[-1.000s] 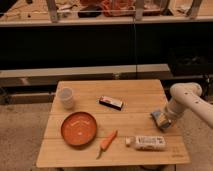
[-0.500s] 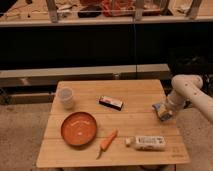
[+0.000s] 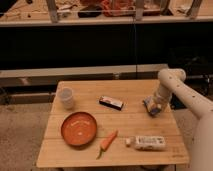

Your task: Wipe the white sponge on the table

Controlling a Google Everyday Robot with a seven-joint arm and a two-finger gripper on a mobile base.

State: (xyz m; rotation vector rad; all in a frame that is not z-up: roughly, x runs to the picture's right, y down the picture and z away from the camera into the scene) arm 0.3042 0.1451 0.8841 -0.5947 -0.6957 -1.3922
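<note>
The white sponge [image 3: 151,107], a small pale bluish block with a yellowish side, rests on the light wooden table [image 3: 135,120] near its right edge. My gripper [image 3: 154,105] reaches down from the white arm [image 3: 172,82] on the right. It is shut on the sponge and presses it against the table top.
A white cup [image 3: 66,97] stands at the table's back left. A flat black-and-white bar [image 3: 111,103] lies mid-table. An orange plate [image 3: 79,128] and a carrot [image 3: 107,142] sit at the front. A long white bottle [image 3: 147,143] lies front right. A dark shelf stands behind.
My gripper has slid the sponge along the right side of the table, from nearer the front toward the back and slightly left.
</note>
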